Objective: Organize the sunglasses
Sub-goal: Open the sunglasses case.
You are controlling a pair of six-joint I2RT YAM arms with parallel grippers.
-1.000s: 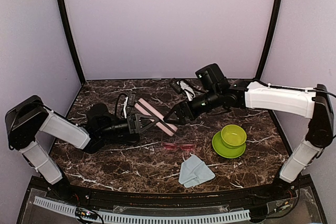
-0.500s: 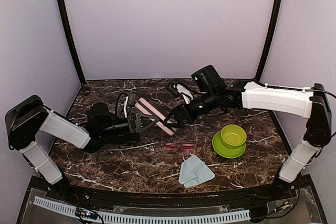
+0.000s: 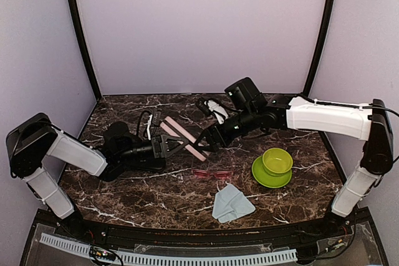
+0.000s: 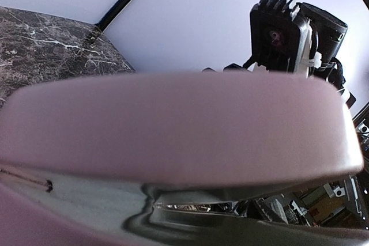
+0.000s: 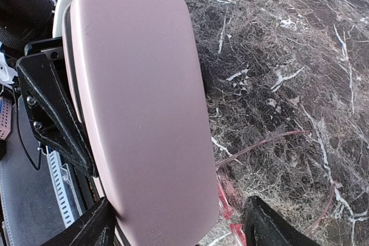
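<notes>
The pink hard case (image 3: 184,137) hangs above the table's middle, a narrow slit showing between its halves in the left wrist view (image 4: 173,125). My left gripper (image 3: 173,145) is shut on the case's sides; one of its black fingers (image 5: 53,113) shows against the edge. My right gripper (image 3: 206,143) stands open around the case's near end (image 5: 155,142): one fingertip (image 5: 86,229) is beside the case, the other (image 5: 271,226) stands apart from it. The red-pink sunglasses (image 3: 213,174) lie on the marble just below, also seen past the case (image 5: 229,199).
A light blue folded cloth (image 3: 232,204) lies near the front edge. A green bowl on a green saucer (image 3: 273,166) stands at the right. Black items and cables (image 3: 151,120) sit behind the left gripper. Lilac walls close the back and sides.
My right arm has sunk very slightly, and its fingers have narrowed a little around the case's end. The left arm and the case have stayed put.
</notes>
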